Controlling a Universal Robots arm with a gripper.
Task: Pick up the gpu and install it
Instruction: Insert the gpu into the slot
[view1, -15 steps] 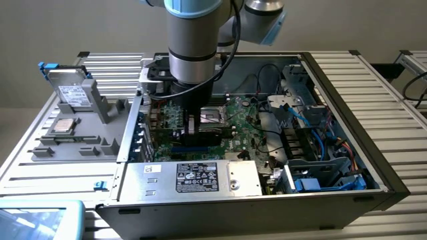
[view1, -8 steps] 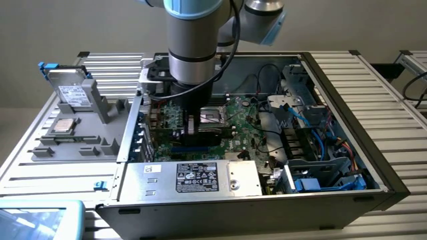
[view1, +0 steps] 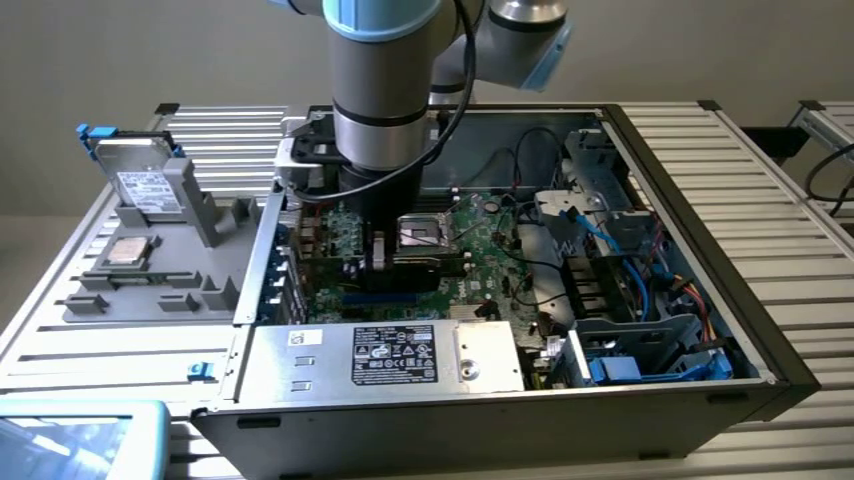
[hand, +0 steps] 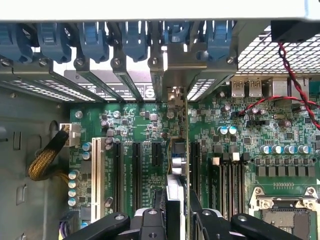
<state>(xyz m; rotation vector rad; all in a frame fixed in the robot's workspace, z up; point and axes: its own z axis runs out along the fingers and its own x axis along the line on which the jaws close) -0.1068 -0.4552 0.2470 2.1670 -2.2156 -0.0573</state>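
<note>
Wrist view: the black jointed claw (hand: 179, 220) was closed on the flat green-and-black graphics card (hand: 187, 150), seen edge-on between its fingers. Beneath them lay the green circuit motherboard (hand: 127, 122), with several long black plastic slots (hand: 127, 175) beside the claw. Whether the card touched a slot seemed unclear. Well apart from the claw, a silver rectangular hard drive (view1: 147, 190) stood upright.

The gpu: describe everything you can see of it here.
The gpu stands upright, seen nearly edge-on in the wrist view: a thin green circuit board with a dark and silvery cooler side beside it and a metal bracket at one end. The gripper grips it between its fingers, above the green motherboard inside the open case. Whether it is seated cannot be told.
</note>
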